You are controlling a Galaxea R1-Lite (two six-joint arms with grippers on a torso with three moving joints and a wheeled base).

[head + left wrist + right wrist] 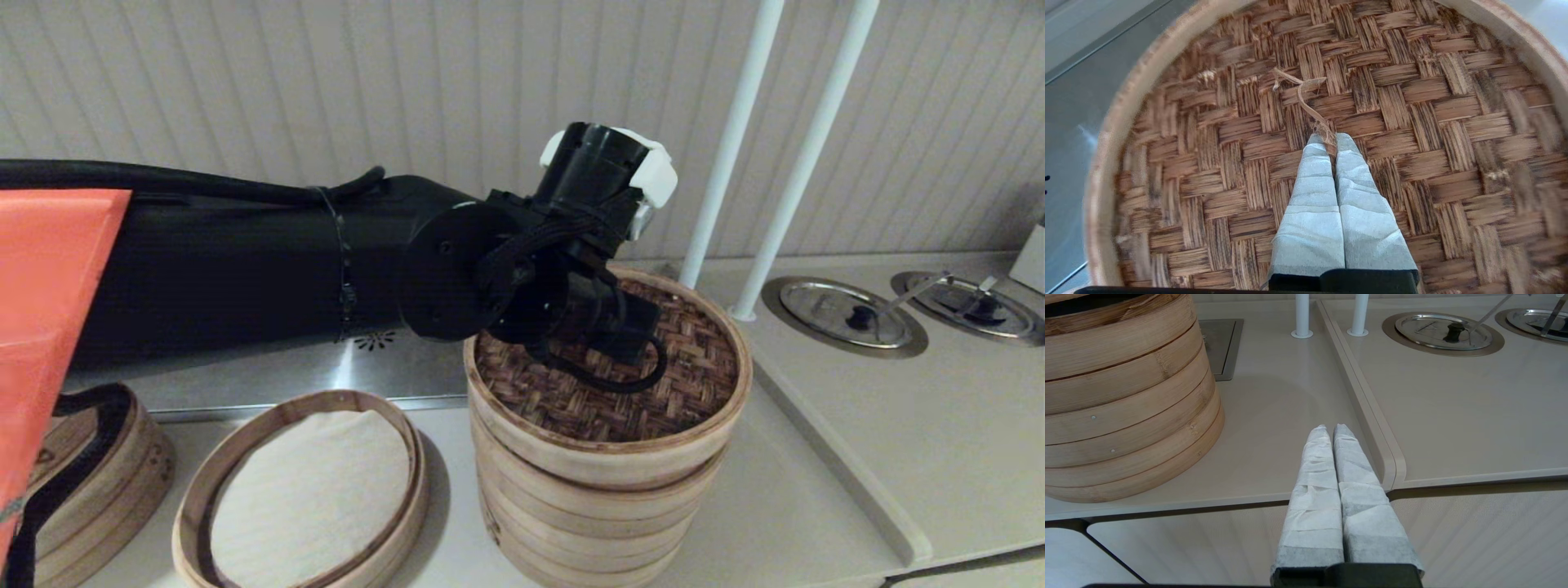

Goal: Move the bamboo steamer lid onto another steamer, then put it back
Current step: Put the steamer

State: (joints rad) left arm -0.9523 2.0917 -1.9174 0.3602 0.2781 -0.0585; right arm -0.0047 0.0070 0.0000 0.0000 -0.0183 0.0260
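The bamboo steamer lid (604, 400), with its dark woven top and pale rim, hangs just above the tall multi-tier stack (588, 514). My left gripper (1331, 139) points down at the lid's middle. It is shut on the lid's small string loop (1306, 102), whose end is pinched between the taped fingertips. The woven top (1412, 122) fills the left wrist view. The other steamer (415, 482), a low ring lined with white cloth, stands to the left of the stack. My right gripper (1331, 428) hangs shut and empty over the counter's front edge, right of the stack (1122, 408).
A third steamer (106, 482) with a black strap over it stands at the far left, below an orange panel (41, 310). Two white poles (735, 139) rise behind the stack. Round steel lids (845, 314) sit in the raised counter section on the right.
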